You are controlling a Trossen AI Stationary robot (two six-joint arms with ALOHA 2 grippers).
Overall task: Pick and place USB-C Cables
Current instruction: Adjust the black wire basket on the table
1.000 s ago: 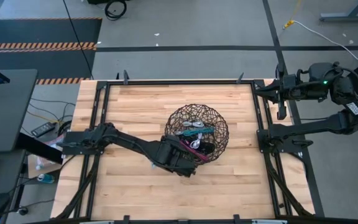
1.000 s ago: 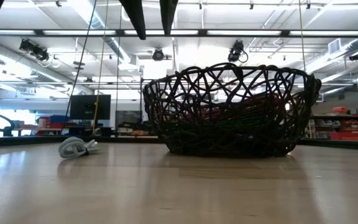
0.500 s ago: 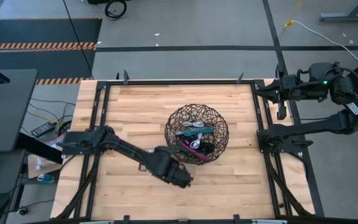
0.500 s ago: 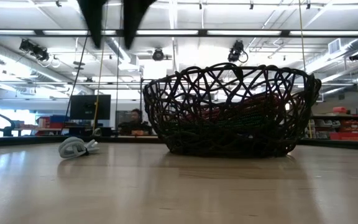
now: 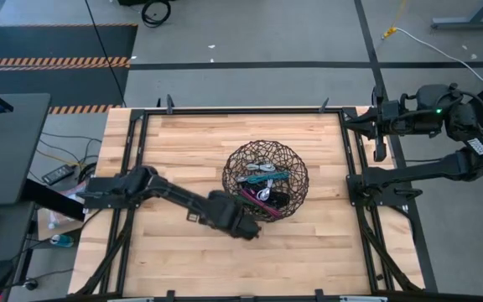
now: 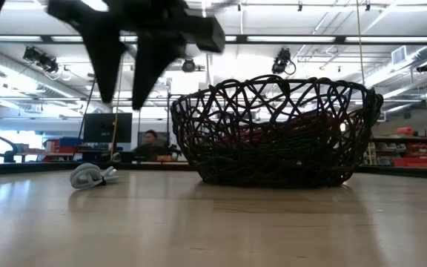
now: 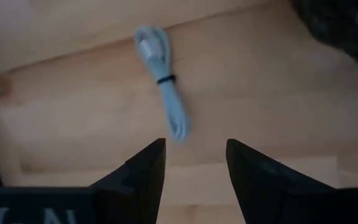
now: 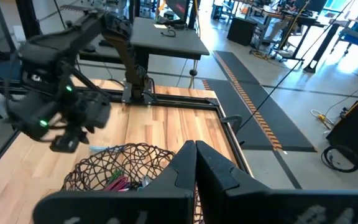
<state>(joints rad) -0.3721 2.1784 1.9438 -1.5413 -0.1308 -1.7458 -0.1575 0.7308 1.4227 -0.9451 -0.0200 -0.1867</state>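
My left gripper, jaws part open and empty, hovers above a pale-blue coiled cable bundle beside the dark wire-mesh basket; I'd straddle its black tie squarely.

A pale blue-grey cable lies on light wood table; the basket is dark wire.

One wire basket sits on one table, one pale cable bundle lies outside it, several coloured bundles inside, uncountable
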